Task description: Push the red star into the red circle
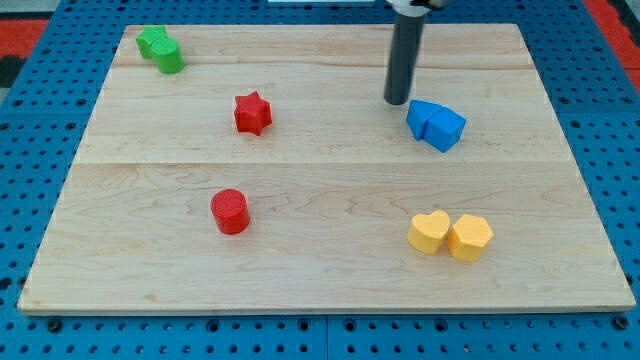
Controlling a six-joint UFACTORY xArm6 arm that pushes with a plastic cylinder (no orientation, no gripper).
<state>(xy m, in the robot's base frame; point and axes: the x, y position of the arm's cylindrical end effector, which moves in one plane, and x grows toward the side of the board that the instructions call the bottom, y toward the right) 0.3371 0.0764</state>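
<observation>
Board: a pale wooden board (330, 270) lies on a blue perforated base (30, 160); no brand, label or writing can be read anywhere.
Tool: a straight dark rod with no jaws to open or close; my tip (398, 102) rests on the board, touching no block.
Red star (252, 113): lies at the board's ten o'clock, well apart from my tip, at its nine o'clock.
Red circle (230, 211): a round block at the board's eight o'clock, at six o'clock from the red star and apart from it.
Blue blocks (435, 124): two angular pieces touching each other, just beside my tip at its four o'clock.
Yellow blocks: a yellow heart (429, 231) touching a yellow hexagon (469, 237), at the board's five o'clock.
Green blocks (161, 49): two pieces touching, at the board's far ten o'clock corner; shapes unclear.
</observation>
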